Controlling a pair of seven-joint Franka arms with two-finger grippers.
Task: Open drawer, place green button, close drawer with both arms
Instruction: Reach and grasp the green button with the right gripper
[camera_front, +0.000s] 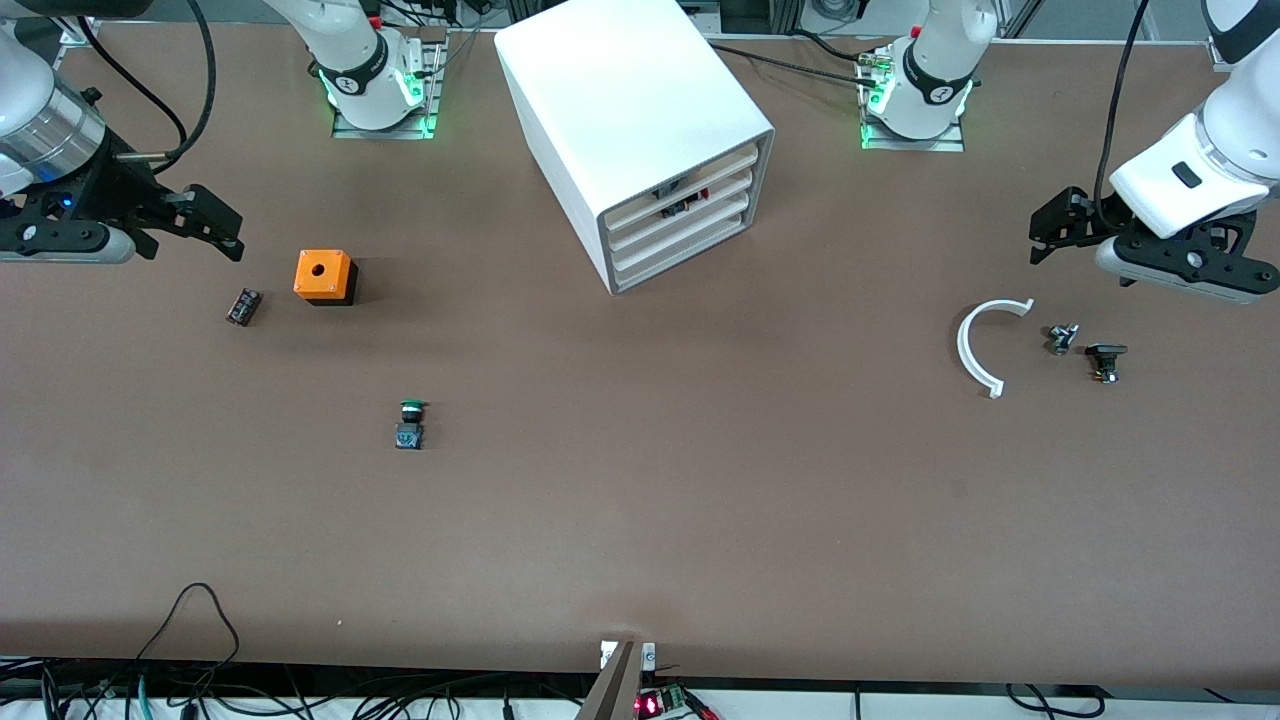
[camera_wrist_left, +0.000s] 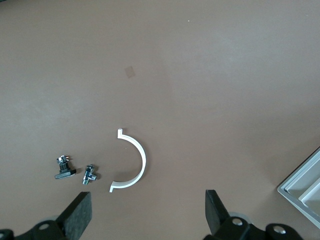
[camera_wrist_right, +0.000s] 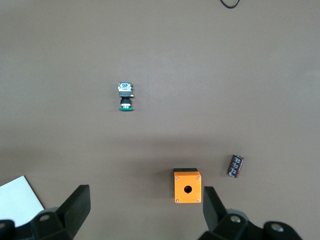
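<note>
The white cabinet (camera_front: 640, 120) stands between the arm bases with all its drawers shut; the lowest drawer (camera_front: 682, 253) is flush with the others. The button (camera_front: 409, 425), with a green cap on a black-and-blue body, lies on the bare table nearer the front camera than the orange box; it also shows in the right wrist view (camera_wrist_right: 125, 96). My right gripper (camera_front: 225, 225) is open and empty, over the table at the right arm's end. My left gripper (camera_front: 1045, 232) is open and empty, over the table by the white arc. Both show spread fingers (camera_wrist_left: 80, 215) (camera_wrist_right: 77, 207).
An orange box with a hole (camera_front: 325, 276) and a small black cylinder (camera_front: 243, 306) lie toward the right arm's end. A white arc (camera_front: 985, 345) and two small black parts (camera_front: 1062, 338) (camera_front: 1105, 360) lie toward the left arm's end. Cables run along the table's front edge.
</note>
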